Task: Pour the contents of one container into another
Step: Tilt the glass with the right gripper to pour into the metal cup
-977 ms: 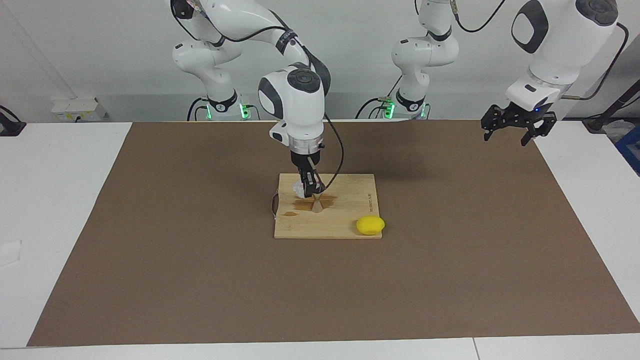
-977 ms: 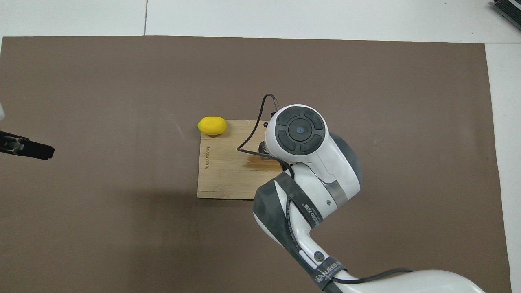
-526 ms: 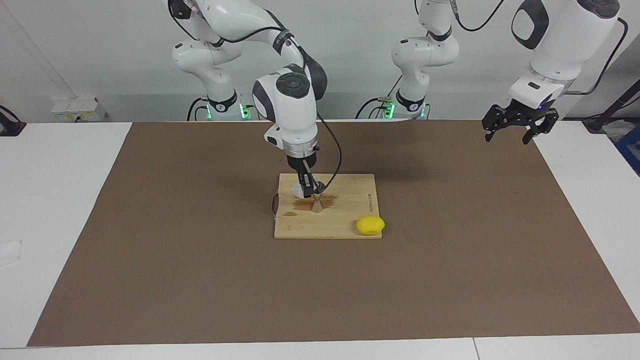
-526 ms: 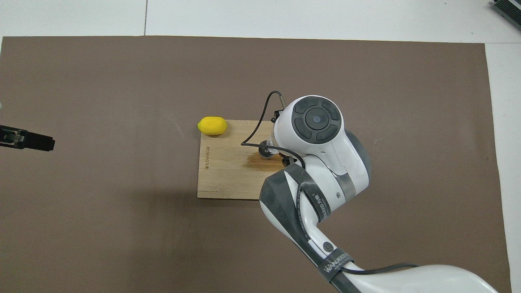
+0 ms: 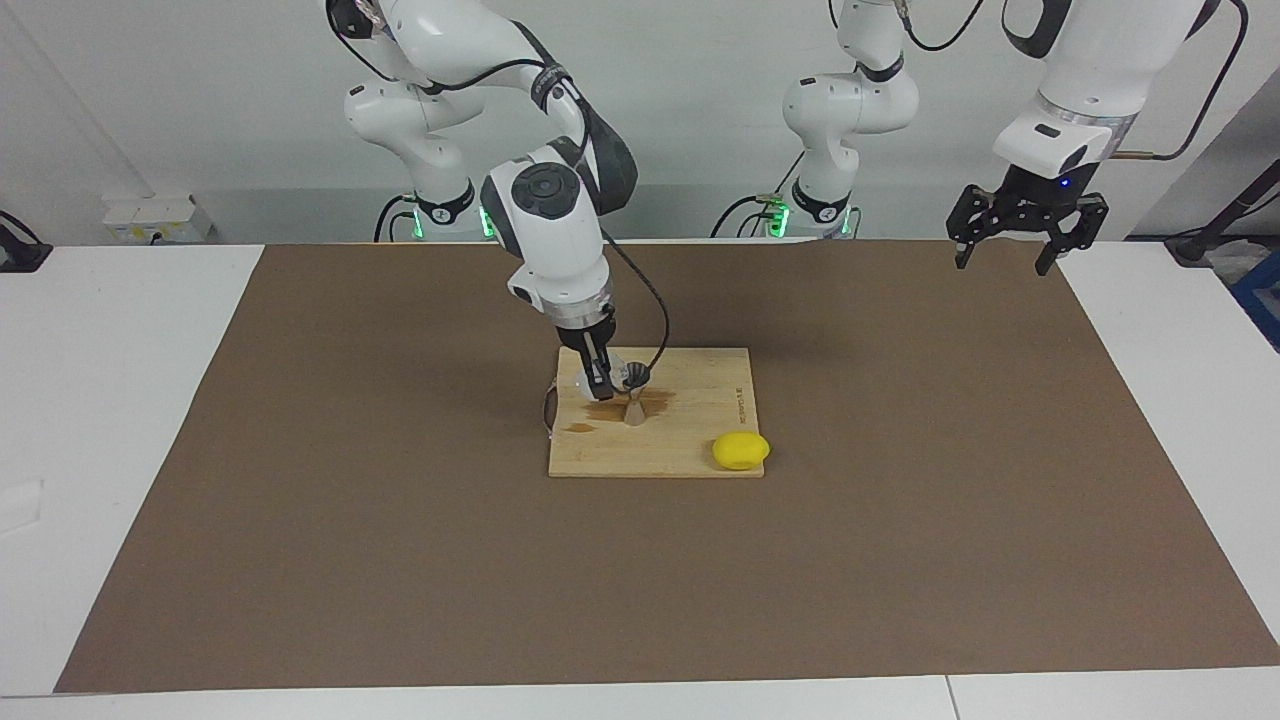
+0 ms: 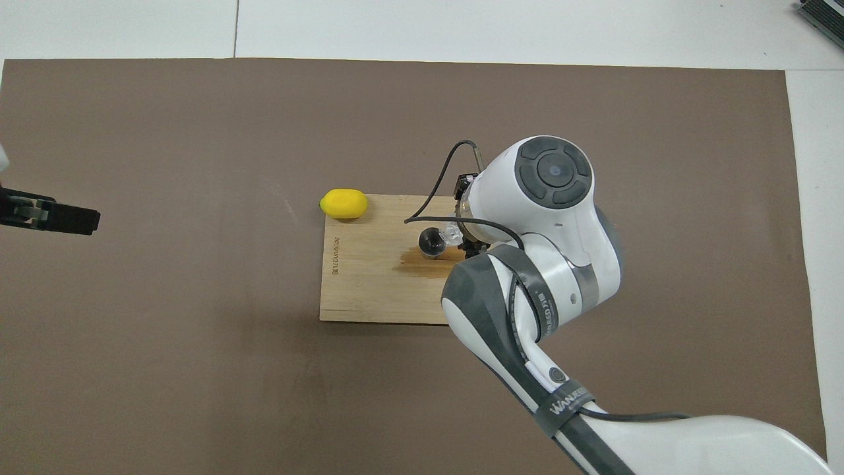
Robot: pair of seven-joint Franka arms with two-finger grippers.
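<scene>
The grey metal jigger point(image 5: 634, 397) stands upright on a wooden cutting board point(image 5: 700, 440); it shows from above in the overhead view point(image 6: 432, 242). My right gripper point(image 5: 600, 384) is shut on the clear glass cup point(image 5: 591, 383) and holds it just above the board, right beside the jigger's top rim, on the side toward the right arm's end. In the overhead view the glass point(image 6: 452, 233) shows between the jigger and my right arm, which hides most of the hand. My left gripper point(image 5: 1000, 262) is open and empty, waiting high over the mat's corner at the left arm's end.
A yellow lemon point(image 5: 741, 450) lies at the board's corner farthest from the robots, also in the overhead view point(image 6: 343, 203). A dark wet stain point(image 5: 600, 408) marks the board point(image 6: 362, 290) around the jigger. A brown mat point(image 5: 400, 560) covers the table.
My right arm's wrist swung toward the right arm's end of the table, uncovering the jigger from above; the glass stayed beside the jigger's rim. My left gripper rose slightly.
</scene>
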